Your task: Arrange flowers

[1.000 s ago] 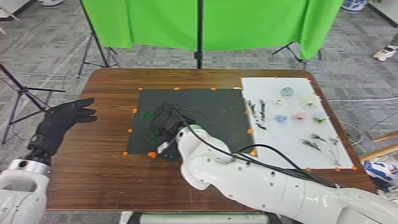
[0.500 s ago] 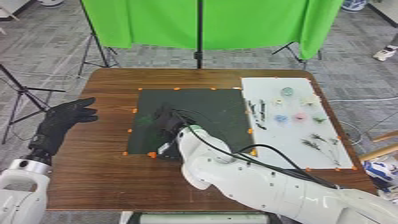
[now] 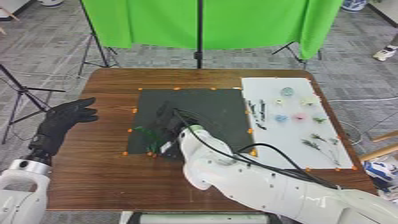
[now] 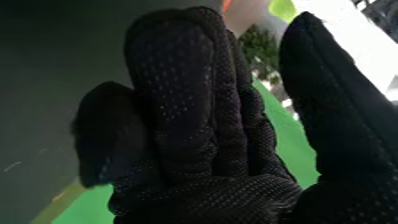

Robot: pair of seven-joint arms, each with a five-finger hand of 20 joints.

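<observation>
One hand, the right hand (image 3: 171, 120), is held low over the black mat (image 3: 213, 100), its longer fingers nearly straight and its thumb set well apart. Greenery (image 4: 259, 50) is seen in the gap between them in the wrist view; whether it is touched cannot be told, but no firm grip is shown. Beside the hand, to its left on the mat, green leaves (image 3: 151, 136) are now seen far more plainly than half a second ago, while the arm has barely been shifted. A stem is probably being set down or adjusted, so a careful withdrawal would be called for, lest the leaves be dragged. Along the table's right edge, flower heads (image 3: 300, 117) and leafy sprigs (image 3: 311, 144) are laid out on the white sheet (image 3: 271, 145), available for later placing.
</observation>
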